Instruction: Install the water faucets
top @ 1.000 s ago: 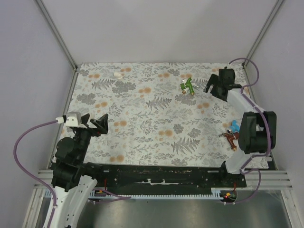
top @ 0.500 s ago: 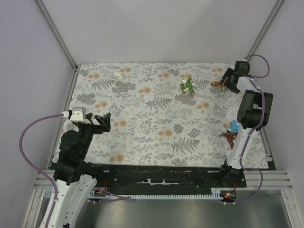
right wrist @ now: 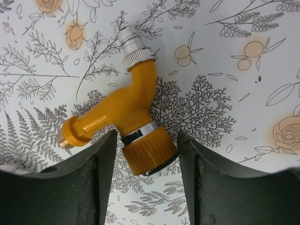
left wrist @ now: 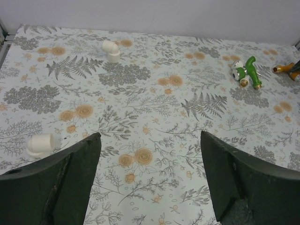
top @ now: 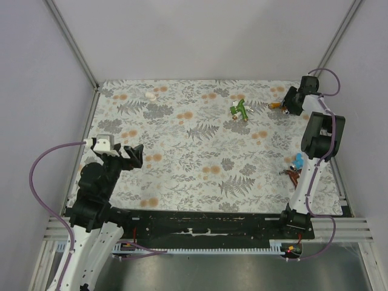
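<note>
The orange water faucet (right wrist: 126, 108) lies flat on the flowered tablecloth at the back right (top: 276, 106). My right gripper (right wrist: 146, 136) reaches down over it, and its two fingers flank the ribbed orange cap closely, with thin slivers of cloth showing between. From above, the right gripper (top: 290, 104) sits just right of the faucet. A green faucet (top: 240, 110) lies at back centre, also in the left wrist view (left wrist: 247, 72). Blue (top: 299, 160) and dark red (top: 293, 175) faucets lie by the right arm. My left gripper (top: 130, 156) hovers wide open with nothing between its fingers (left wrist: 149, 136).
A white elbow fitting (top: 150, 95) lies at the back left, seen too in the left wrist view (left wrist: 111, 50). Another white fitting (left wrist: 41, 144) rests close to my left finger. Grey walls and metal frame posts (top: 73, 45) bound the table.
My right arm stretched to the back right corner and came down over the orange faucet, its jaws narrowing around the cap. The left arm shifted slightly, still open.
</note>
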### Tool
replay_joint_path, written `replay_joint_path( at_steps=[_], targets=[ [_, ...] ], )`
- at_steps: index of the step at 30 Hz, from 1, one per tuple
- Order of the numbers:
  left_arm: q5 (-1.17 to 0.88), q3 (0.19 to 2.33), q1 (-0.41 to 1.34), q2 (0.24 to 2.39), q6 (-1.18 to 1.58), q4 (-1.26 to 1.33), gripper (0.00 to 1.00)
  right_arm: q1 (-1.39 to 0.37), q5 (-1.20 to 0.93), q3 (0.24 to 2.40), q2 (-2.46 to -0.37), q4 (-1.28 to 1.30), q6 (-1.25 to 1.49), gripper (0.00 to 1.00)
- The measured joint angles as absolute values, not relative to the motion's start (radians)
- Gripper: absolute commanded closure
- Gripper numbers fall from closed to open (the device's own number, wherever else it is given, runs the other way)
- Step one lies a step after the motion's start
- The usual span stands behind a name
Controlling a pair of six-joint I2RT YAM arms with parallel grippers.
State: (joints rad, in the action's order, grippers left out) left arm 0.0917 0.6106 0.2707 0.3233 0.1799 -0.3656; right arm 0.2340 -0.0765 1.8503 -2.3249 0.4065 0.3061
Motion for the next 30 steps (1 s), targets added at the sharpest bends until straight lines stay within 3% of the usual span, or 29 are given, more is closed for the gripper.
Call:
replay_joint_path(
  at_steps=[8, 19, 30],
  targets=[
    [0.065, 0.611, 0.271, 0.325, 0.172, -0.366, 0.10, 0.241, -0.146, 1.803, -2.305, 0.374, 0.306, 0.65],
    [-0.015, 0.617, 0.271, 0.361, 0.204, -0.366, 0.09, 0.207, -0.260, 1.356, -2.024, 0.270, 0.414, 0.71],
    [-0.258, 0.669, 0.271, 0.816, 0.466, -0.353, 0.06, 0.023, -0.287, 0.896, -1.583, 0.163, 0.514, 0.72]
  ],
)
